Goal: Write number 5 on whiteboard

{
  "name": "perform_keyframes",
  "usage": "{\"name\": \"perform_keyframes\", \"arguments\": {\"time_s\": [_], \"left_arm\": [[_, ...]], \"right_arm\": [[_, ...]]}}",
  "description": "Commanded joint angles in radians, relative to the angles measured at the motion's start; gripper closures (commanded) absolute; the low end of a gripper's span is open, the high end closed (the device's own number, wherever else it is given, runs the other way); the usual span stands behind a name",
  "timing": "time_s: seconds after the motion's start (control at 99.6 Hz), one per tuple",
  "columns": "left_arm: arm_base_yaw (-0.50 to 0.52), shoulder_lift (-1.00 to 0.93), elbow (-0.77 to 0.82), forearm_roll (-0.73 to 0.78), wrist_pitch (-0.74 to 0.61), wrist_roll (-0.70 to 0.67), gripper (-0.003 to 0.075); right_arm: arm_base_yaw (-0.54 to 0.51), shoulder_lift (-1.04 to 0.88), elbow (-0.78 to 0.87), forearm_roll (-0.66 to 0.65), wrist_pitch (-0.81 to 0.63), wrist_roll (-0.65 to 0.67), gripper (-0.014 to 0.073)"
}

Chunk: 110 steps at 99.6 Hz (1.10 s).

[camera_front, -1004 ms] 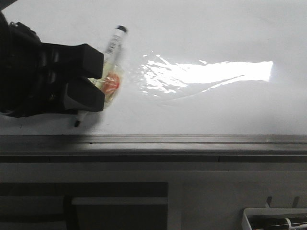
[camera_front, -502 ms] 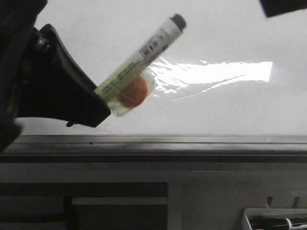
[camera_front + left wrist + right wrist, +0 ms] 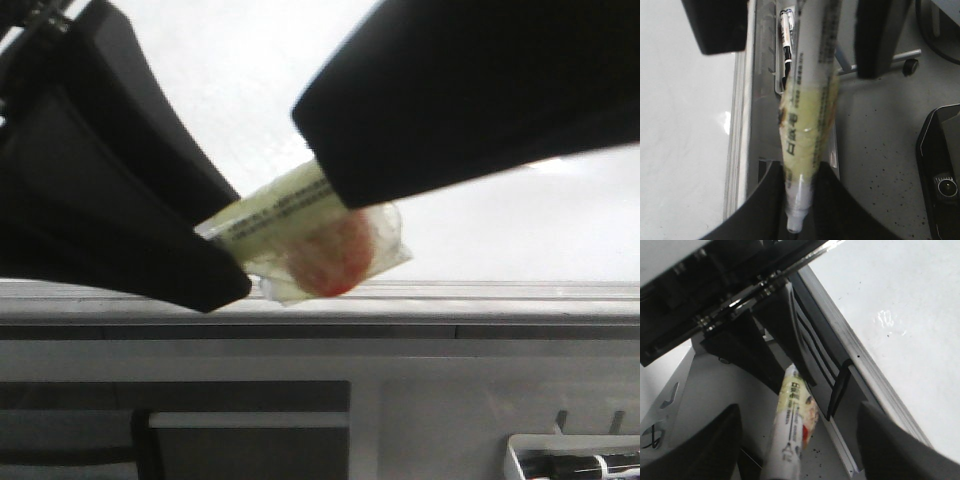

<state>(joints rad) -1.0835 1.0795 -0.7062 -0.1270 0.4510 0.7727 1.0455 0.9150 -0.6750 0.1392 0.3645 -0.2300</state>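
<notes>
At the left of the front view the left gripper (image 3: 215, 262) fills the frame as a dark mass, its fingers clamped on the lower end of a marker (image 3: 275, 215) whose barrel slants up to the right; the grip sits low on the barrel, probably so that the far end stays free for the other arm. In the left wrist view the same marker (image 3: 807, 120) runs straight out between the two black fingers (image 3: 760, 205), its yellowish wrapped middle clear of them, and the far end reaches between the other arm's fingers. In the middle of the front view a crumpled bit of clear wrap with a red-orange spot (image 3: 328, 255) hangs off the barrel, just above the grey strip at the board's near edge. To the upper right, the right gripper (image 3: 470, 95) comes in from the top corner and covers the marker's upper end; in the right wrist view its fingers (image 3: 715, 440) stand wide apart on either side of the barrel (image 3: 787, 435), so its jaws are spread and not yet gripping. This looks like a handover, or the pulling of the cap, ahead of writing. The whiteboard (image 3: 500, 230) shows as bare glossy white behind both arms, from the upper left across to the right, and in the right wrist view it (image 3: 900, 305) lies at the upper right with only faint specks. No number 5 shows on any visible part of it, so the writing seems not yet begun.
</notes>
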Motion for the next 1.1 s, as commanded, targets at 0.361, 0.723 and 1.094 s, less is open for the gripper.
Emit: {"name": "perform_keyframes", "arguments": {"time_s": [0.361, 0.723, 1.094], "left_arm": [[-0.010, -0.034, -0.037, -0.031, -0.155, -0.003, 0.0741], [-0.010, -0.038, -0.037, -0.052, -0.155, -0.003, 0.0734], [0.047, -0.247, -0.037, -0.085, -0.139, -0.259, 0.0260]], "right_arm": [[0.000, 0.059, -0.035, 0.011, -0.165, -0.012, 0.0208], [0.000, 0.097, -0.035, 0.010, -0.138, -0.012, 0.0657], [-0.031, 0.058, -0.045, -0.001, -0.046, -0.012, 0.0654]]}}
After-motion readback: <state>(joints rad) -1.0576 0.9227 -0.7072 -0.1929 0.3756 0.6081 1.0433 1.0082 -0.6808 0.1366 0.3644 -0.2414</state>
